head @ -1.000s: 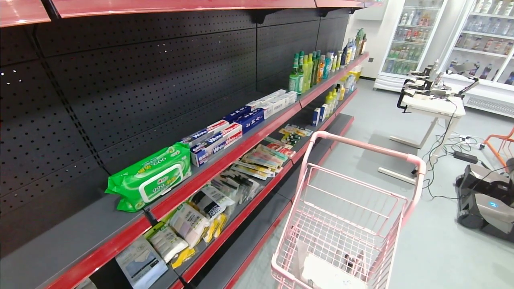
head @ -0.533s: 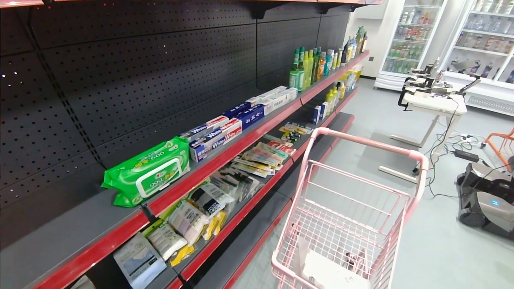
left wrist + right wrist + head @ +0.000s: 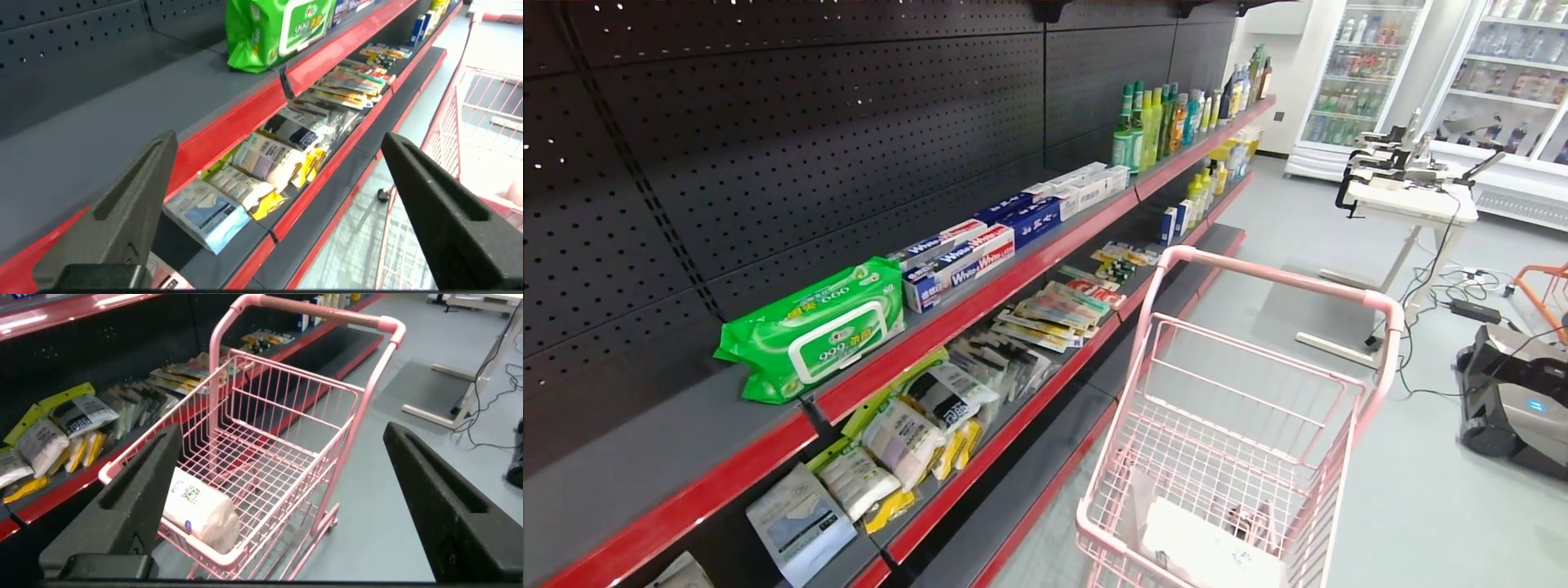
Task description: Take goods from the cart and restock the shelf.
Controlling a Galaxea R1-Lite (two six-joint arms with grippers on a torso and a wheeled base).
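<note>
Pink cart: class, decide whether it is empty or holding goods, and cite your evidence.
Not empty. A white wrapped pack lies on the wire floor of the pink cart, seen from the right wrist view.

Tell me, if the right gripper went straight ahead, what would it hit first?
Probably the pink wire shopping cart: the open right gripper points into its basket, beside the white wrapped pack in its corner, though depth is unclear.

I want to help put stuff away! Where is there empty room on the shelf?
The grey shelf is bare on the near side of the green wipes pack. Past it, toothpaste boxes fill the row, and the lower shelf's packets are crowded.
</note>
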